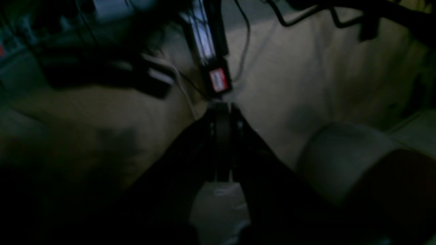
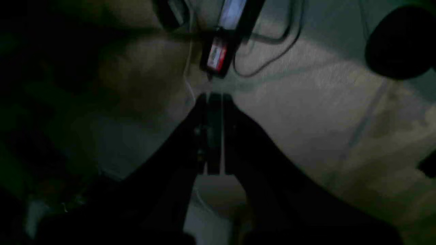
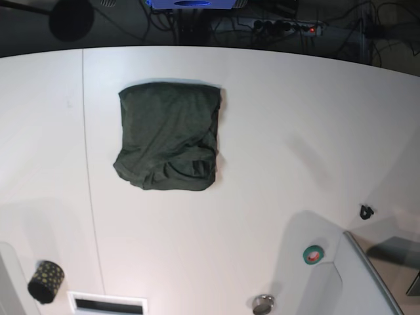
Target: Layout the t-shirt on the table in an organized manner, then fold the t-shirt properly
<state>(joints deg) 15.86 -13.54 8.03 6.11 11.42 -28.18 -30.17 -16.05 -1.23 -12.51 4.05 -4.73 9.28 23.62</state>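
White table (image 3: 275, 131), base view: near edge, green tape roll (image 3: 314, 254), dotted cup (image 3: 45, 281); farther, upper left of centre, t-shirt (image 3: 169, 135), folded compact. Soft, light, limp; best pinched at corners. Wrist views only: left gripper (image 1: 223, 107), right gripper (image 2: 214, 97), jaws together, empty, shirt unseen.

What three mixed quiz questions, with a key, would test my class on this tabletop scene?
1. True or false: the t-shirt hangs off the table edge.
2. Which lies nearest the grey tray: A the tape roll, B the dotted cylinder?
3. Fill in: the left gripper and right gripper both look ____.

Key: 1 false; 2 A; 3 shut.
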